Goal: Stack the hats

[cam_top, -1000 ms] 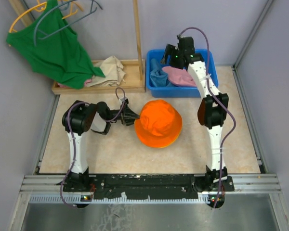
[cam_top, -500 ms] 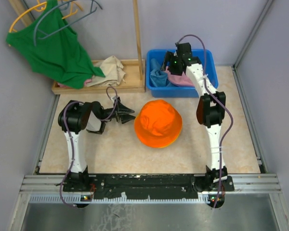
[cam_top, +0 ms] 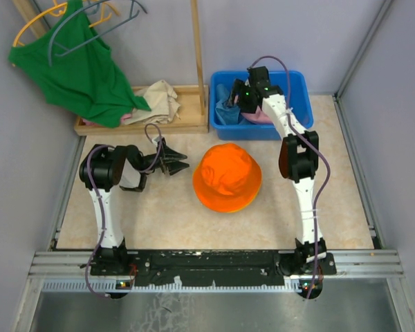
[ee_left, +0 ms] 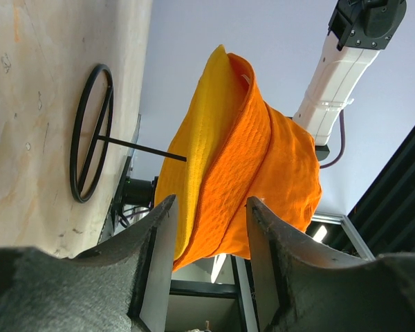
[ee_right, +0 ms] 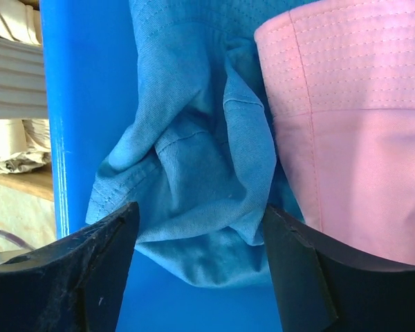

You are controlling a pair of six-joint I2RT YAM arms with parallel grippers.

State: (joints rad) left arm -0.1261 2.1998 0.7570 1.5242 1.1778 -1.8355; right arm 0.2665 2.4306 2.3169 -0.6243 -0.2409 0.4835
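A bright orange hat [cam_top: 227,174] with a yellow underside sits on a black stand in the middle of the table. My left gripper [cam_top: 178,164] is open and empty just left of it, apart from the brim. In the left wrist view the orange hat [ee_left: 270,159] lies beyond my open gripper [ee_left: 211,207]. My right gripper [cam_top: 236,98] is open over the blue bin [cam_top: 301,104], above the light blue hat [cam_top: 226,113] beside the pink hat [cam_top: 264,116]. In the right wrist view my gripper [ee_right: 200,214] straddles the crumpled light blue hat [ee_right: 194,159]; the pink hat [ee_right: 353,138] lies right.
A green tank top [cam_top: 76,69] hangs on hangers at the back left. A beige cloth [cam_top: 159,100] lies on the wooden rack base [cam_top: 190,123], with an upright wooden post beside the bin. The bin's blue wall [ee_right: 83,104] is left of my right fingers.
My left gripper has drawn back leftward from the orange hat's brim. My right gripper has lowered toward the light blue hat in the bin.
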